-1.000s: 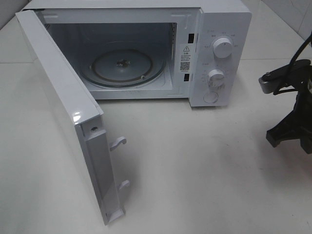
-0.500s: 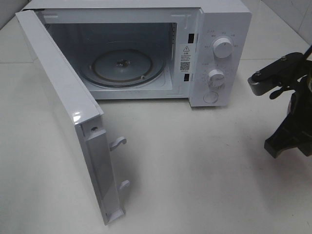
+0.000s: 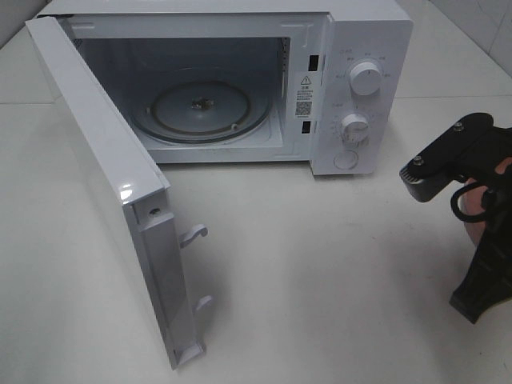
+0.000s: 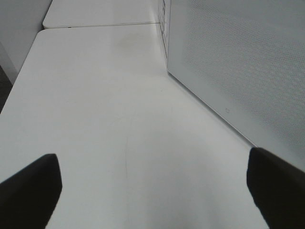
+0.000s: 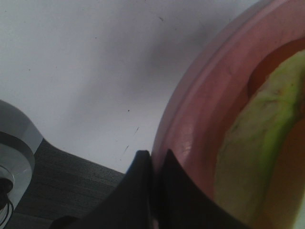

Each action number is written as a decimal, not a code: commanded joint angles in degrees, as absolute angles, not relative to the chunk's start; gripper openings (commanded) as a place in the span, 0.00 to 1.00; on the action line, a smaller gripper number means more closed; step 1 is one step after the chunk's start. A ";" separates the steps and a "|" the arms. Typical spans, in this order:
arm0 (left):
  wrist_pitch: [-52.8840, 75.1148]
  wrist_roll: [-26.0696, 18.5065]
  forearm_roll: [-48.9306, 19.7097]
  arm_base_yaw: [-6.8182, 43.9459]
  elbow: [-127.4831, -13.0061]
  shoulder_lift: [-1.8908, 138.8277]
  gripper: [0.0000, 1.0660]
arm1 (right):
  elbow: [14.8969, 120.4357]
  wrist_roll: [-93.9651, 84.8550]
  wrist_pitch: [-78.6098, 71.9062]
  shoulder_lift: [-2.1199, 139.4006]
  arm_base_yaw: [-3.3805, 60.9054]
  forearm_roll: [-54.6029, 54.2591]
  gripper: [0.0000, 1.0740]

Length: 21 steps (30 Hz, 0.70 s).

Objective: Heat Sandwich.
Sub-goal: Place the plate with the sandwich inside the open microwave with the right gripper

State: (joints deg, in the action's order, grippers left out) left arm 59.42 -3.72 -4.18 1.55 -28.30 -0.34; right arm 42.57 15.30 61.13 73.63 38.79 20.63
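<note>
In the right wrist view the sandwich [image 5: 257, 143], pale green and tan, lies on a round pink plate [image 5: 205, 105]. My right gripper [image 5: 155, 162] is shut, and the plate's rim runs in between its two dark fingers. At the right edge of the exterior view the right arm [image 3: 448, 156] hangs over the table, with a sliver of the pink plate [image 3: 478, 218] showing beside it. My left gripper [image 4: 152, 191] stands open over bare table with nothing between its fingers; it is outside the exterior view.
A white microwave [image 3: 352, 80] stands at the back with its door [image 3: 104, 184] swung wide toward the front left. Its glass turntable [image 3: 200, 108] has nothing on it. In the left wrist view the door's mesh panel [image 4: 238, 62] is close by.
The right arm has swung down and toward the table's front, and a bit of pink plate now shows beside it. The microwave, its door and the left gripper have not moved.
</note>
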 commanded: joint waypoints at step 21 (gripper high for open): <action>58.90 -3.78 -4.24 1.38 -28.30 -1.78 0.95 | 42.34 1.26 64.06 69.44 47.04 21.94 0.00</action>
